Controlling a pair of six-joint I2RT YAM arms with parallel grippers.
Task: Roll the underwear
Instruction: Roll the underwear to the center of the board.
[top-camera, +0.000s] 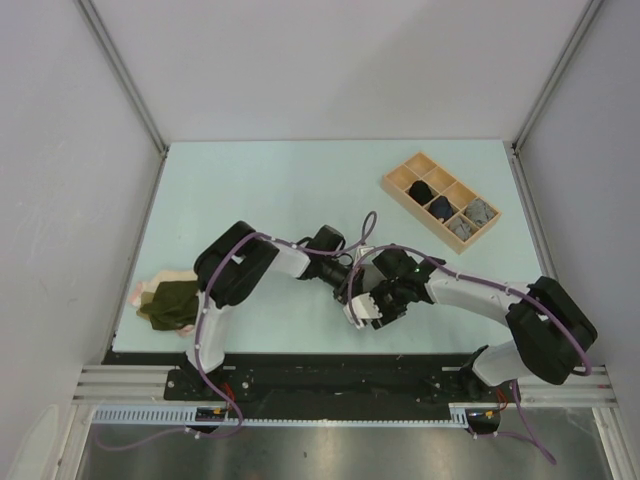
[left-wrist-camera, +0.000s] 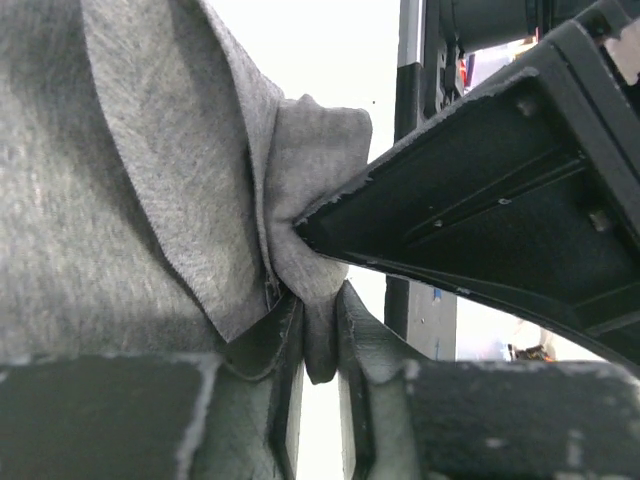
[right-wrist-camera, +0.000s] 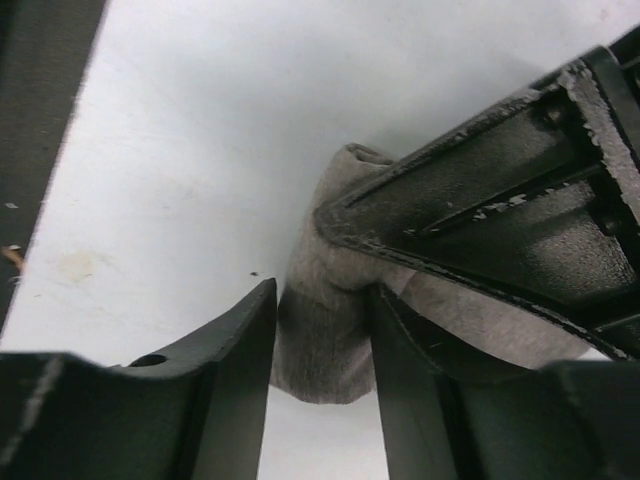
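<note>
Since the grey underwear (left-wrist-camera: 150, 200) is caught between both grippers at once, we judge the rolling of this piece to be under way and not yet finished. It hangs just above the worktop (top-camera: 260, 190), near the middle of the near edge, and the overhead view hides it almost wholly behind the two wrists.

The left gripper (left-wrist-camera: 320, 320) is pinched down on a thin fold of the cloth, with only a narrow gap between its fingers. The right gripper (right-wrist-camera: 320, 310) grasps a thicker, bunched end of the same piece. That cloth fills the space between its fingers and touches both. Each gripper's finger reaches into the other's view, so the two work tip to tip.

The next move, as we see it, calls for tightening the bundle without letting the fold slip. Then one gripper can let go while the other holds the roll together.

Toward the far right corner sits the wooden tray (top-camera: 404, 180). It holds a black roll (top-camera: 420, 190), a navy roll (top-camera: 441, 207) and two grey rolls (top-camera: 460, 227), each in its own compartment. The other compartments look empty.

At the near left edge, an olive green piece (top-camera: 172, 303) lies on top of a pale pink piece (top-camera: 150, 290).
</note>
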